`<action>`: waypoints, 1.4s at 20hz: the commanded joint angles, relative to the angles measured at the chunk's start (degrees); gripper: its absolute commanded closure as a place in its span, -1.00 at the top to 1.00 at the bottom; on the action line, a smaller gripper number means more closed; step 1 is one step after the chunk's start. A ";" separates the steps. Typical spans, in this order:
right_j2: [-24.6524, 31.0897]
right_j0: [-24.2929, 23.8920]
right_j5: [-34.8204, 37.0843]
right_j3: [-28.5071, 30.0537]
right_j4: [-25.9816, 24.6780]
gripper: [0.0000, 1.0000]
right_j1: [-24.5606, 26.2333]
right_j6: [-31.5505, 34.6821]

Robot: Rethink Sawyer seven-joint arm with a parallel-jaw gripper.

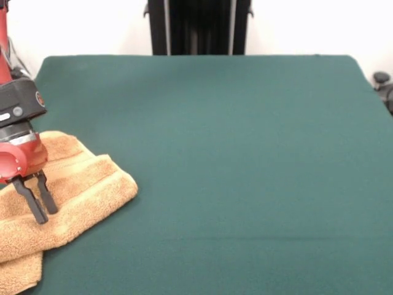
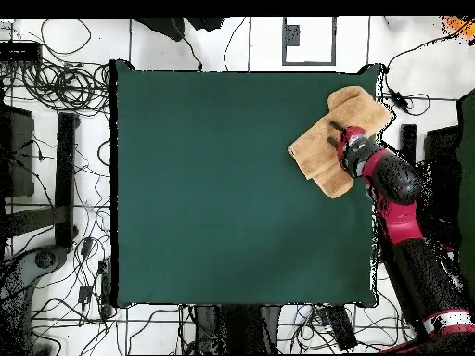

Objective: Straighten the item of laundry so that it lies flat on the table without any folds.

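Towel of tan-orange terry cloth (image 1: 61, 196) lies folded over itself at the near left corner of the dark green felt table (image 1: 245, 153), so we judge flattening barely begun. Our red arm's black gripper (image 1: 38, 208) points down onto it, fingers nearly fully open, apparently pinching nothing.

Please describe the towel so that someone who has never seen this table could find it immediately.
Look at the big dark green table; in the front view, go to its near left corner. There the towel lies folded over itself, under the red arm's gripper. It is tan-orange, fluffy, and the only thing lying on the table.
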 commanded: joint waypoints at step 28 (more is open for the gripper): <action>5.35 0.78 6.62 17.52 -2.03 1.00 16.23 1.96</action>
